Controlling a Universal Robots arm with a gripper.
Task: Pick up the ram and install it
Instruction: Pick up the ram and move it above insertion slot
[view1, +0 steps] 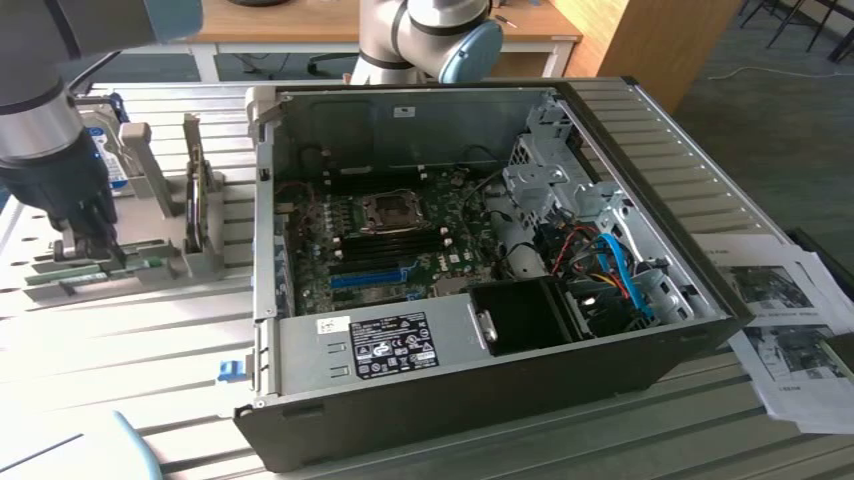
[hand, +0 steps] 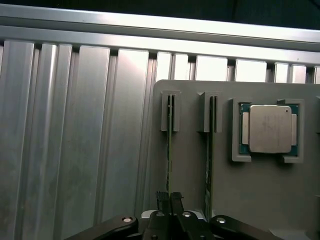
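**Clerk:** Item one, the ram (hand: 169, 145). Where was it?

**Keeper:** It was a thin green stick, set on edge in the slot nearest the edge of the grey holder (hand: 190, 165). The holder lay on the slatted metal bench (hand: 75, 130).

**Clerk:** And the jaws?

**Keeper:** They were clenched on the ram's edge, one finger on each face. The stick sat in its slot.

**Clerk:** Item two?

**Keeper:** A second stick (hand: 210, 150) stood in the neighbouring slot, parallel to the first and clear of the jaws.

**Clerk:** Item three?

**Keeper:** A processor chip (hand: 270, 129) with a silver lid lay flat in a square recess of the same holder, just beside the second stick.

**Clerk:** Item four?

**Keeper:** The arm (view1: 40, 110) stood at the exterior view's left and reached straight down to the holder.

**Clerk:** Item five?

**Keeper:** The computer case (view1: 467, 400) lay open on the bench with its motherboard (view1: 387, 240) exposed. It was to the exterior view's right of the holder, apart from the ram.

**Clerk:** Anything else?

**Keeper:** Printed papers (view1: 787, 330) lay beyond the case, at the exterior view's right.
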